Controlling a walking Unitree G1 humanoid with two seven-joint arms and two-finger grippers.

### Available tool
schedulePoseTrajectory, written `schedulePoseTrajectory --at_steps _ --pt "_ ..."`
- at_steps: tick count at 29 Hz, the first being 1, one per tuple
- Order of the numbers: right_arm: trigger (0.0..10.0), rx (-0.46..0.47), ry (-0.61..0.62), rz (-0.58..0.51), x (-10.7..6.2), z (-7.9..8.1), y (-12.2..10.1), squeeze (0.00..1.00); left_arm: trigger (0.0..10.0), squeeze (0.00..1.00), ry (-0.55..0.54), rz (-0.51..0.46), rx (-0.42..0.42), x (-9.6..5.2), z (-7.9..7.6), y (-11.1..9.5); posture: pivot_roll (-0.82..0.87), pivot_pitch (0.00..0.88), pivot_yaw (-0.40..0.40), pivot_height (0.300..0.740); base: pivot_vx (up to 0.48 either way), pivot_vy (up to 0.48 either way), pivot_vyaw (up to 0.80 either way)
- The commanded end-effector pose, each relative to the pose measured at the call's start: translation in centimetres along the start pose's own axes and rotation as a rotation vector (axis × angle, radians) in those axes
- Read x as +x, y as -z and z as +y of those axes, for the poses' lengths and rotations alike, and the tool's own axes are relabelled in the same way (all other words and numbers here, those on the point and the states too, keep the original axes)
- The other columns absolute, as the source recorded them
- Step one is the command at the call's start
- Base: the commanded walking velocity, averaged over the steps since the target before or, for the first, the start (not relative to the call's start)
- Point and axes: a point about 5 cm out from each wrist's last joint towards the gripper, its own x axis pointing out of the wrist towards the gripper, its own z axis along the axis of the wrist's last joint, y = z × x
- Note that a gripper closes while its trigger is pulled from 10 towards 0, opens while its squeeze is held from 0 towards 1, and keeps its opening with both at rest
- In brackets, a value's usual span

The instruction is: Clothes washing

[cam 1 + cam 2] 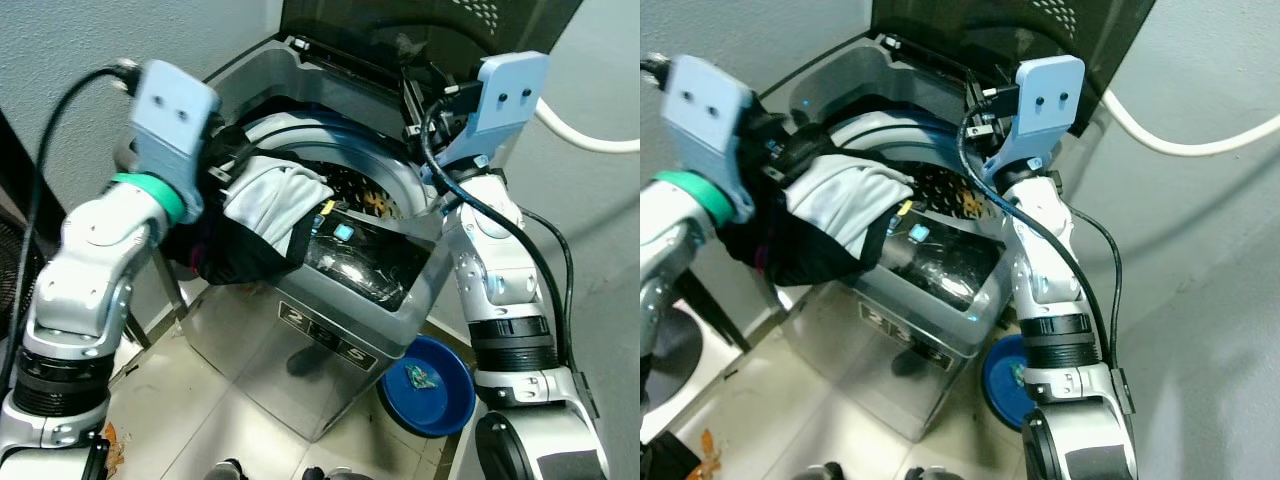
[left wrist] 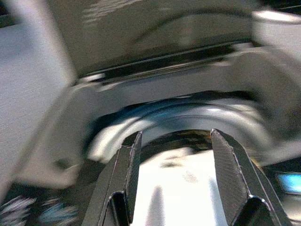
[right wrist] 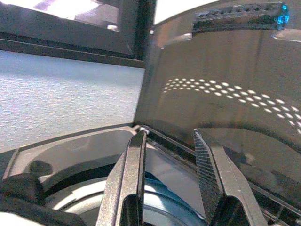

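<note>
The clothes [image 1: 262, 215], near the open left end effector [image 2: 174, 188], should be lowered fully into the washer [image 1: 340, 300] drum before release; the right end effector [image 3: 171, 188] is spread empty.

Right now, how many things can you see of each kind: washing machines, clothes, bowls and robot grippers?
Washing machine: 1
Clothes: 2, a white cloth and a dark garment
Blue bowl: 1
Grippers: 2, left gripper and right gripper
Total: 6
</note>
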Motion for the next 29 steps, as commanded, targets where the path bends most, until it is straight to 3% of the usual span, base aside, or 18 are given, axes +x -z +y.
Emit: schedulePoseTrajectory --at_steps 1,6,9,11,15,16,19,20,29 --pt "10.0 0.006 -0.051 -0.017 -0.2 0.2 -0.4 0.00 10.0 0.00 0.148 -0.019 -0.004 0.3 -1.8 -0.1 0.08 0.058 -0.050 0.740 0.000 0.000 0.00" --pt "10.0 0.014 -0.084 -0.018 -0.4 0.7 -0.4 0.00 10.0 0.00 0.153 -0.028 -0.024 1.0 -1.8 -0.2 0.08 0.059 -0.047 0.740 0.000 0.000 0.00" --pt "10.0 0.024 -0.075 -0.018 -0.5 0.8 -0.2 0.00 10.0 0.00 -0.123 -0.026 0.029 2.3 1.9 -0.4 0.08 0.061 -0.050 0.740 0.000 0.000 0.00" --pt "10.0 0.026 -0.074 -0.017 -0.5 0.8 -0.2 0.00 10.0 0.00 -0.161 -0.048 0.045 2.5 2.7 -1.0 0.08 0.060 -0.050 0.740 0.000 0.000 0.00" --pt "10.0 0.030 -0.077 -0.015 -0.5 0.9 -0.1 0.00 10.0 0.00 -0.139 -0.079 0.057 2.8 2.7 -1.8 0.08 0.060 -0.047 0.740 0.000 0.000 0.00" --pt "10.0 0.031 -0.075 -0.013 -0.6 0.9 -0.1 0.00 10.0 0.37 -0.112 -0.088 0.051 2.9 2.3 -1.9 0.08 0.061 -0.044 0.740 0.000 0.000 0.00" --pt "10.0 0.032 -0.072 -0.012 -0.6 0.9 0.0 0.00 10.0 0.37 -0.098 -0.091 0.048 3.0 2.1 -1.9 0.08 0.061 -0.044 0.740 0.000 0.000 0.00" --pt "10.0 0.034 -0.070 -0.010 -0.7 0.8 0.0 0.00 10.0 1.00 -0.098 -0.092 0.035 3.1 2.0 -1.9 0.08 0.063 -0.043 0.740 0.000 0.000 0.00" --pt "10.0 0.038 -0.066 -0.003 -0.8 0.8 0.2 0.00 10.0 1.00 -0.128 -0.122 -0.001 3.3 2.3 -2.1 0.08 0.065 -0.043 0.740 0.000 0.000 0.00"
